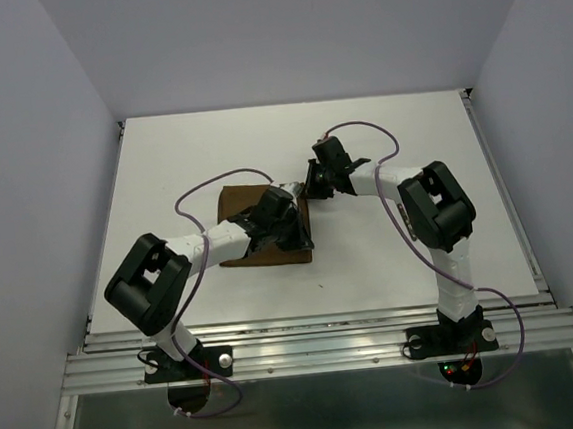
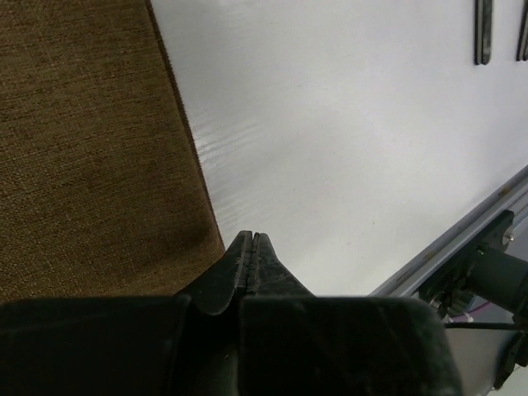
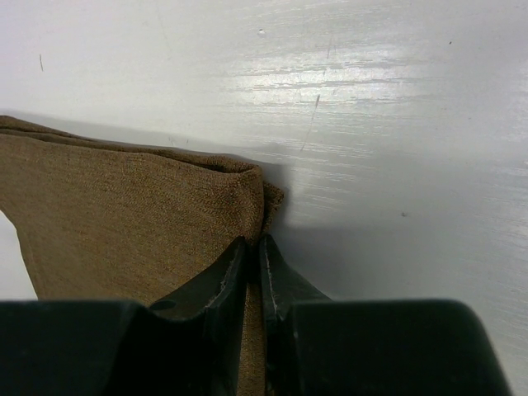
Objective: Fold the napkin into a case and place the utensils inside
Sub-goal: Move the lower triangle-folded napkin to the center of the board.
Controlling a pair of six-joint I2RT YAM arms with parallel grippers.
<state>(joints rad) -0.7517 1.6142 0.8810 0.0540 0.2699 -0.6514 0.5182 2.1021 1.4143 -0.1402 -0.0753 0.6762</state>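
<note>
The dark brown napkin lies on the white table, folded to a rectangle. My left gripper is shut with nothing between its fingers, its tips right at the napkin's edge; from above, that left gripper is over the cloth's right side. My right gripper is shut on the napkin's folded corner, and in the top view the right gripper sits at the cloth's far right corner. Two dark utensil handles show at the upper right of the left wrist view, lying apart from the cloth.
The table's metal front rail runs some way from the left gripper. White walls enclose the table on three sides. Purple cables loop above both arms.
</note>
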